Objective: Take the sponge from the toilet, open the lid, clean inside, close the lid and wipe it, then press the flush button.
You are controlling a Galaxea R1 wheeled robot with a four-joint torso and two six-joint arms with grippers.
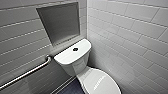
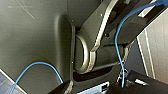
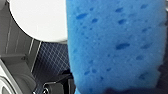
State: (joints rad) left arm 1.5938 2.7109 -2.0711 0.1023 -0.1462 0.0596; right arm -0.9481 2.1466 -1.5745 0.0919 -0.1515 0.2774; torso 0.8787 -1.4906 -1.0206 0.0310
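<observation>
Right wrist view, sponge (image 3: 115, 45) close up, pinched by right end effector (image 3: 130, 91), lid (image 3: 40, 20) beyond

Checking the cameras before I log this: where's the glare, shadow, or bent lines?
Head view: a glare streak on the lid, the niche shaded, the tiles slanted by the wide lens. Right wrist view: the sponge evenly lit, no glare. Left wrist view: dim, mostly the robot's dark body.

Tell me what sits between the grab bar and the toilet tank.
Nothing stands there: in the head view, bare grey wall tile runs from the grab bar to the toilet tank.
</observation>
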